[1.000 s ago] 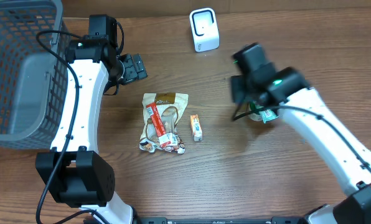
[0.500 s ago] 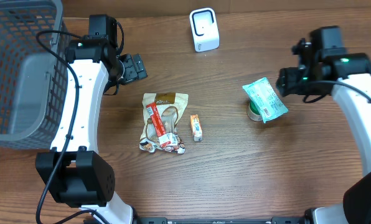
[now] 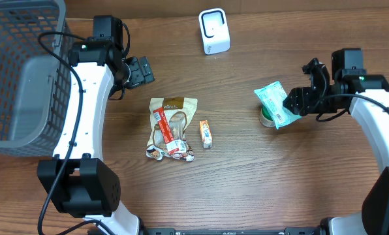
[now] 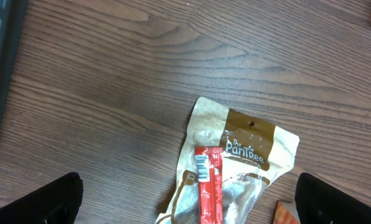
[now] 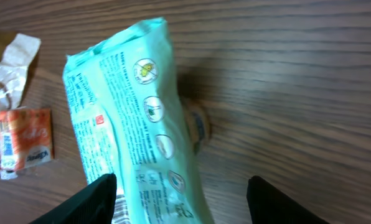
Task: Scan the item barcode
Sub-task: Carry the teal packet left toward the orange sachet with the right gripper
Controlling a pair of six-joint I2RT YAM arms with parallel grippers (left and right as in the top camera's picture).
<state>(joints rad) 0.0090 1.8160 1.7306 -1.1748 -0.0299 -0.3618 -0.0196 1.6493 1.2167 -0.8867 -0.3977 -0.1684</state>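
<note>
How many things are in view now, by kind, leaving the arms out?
Packets: 3 (beige pouch, orange packet, green packet)
Scanner: 1
Basket: 1
Round object under the green packet: 1
Total: 6

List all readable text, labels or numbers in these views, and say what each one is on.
"The Pantree" (last letters uncertain): brown band of the tan pouch.
Barcode with tiny digits, unreadable: red stick pack.
Small print and round icons, too blurred to read: mint packet.
Lettering blurred, unreadable: orange packet.
No text visible: white scanner.
</note>
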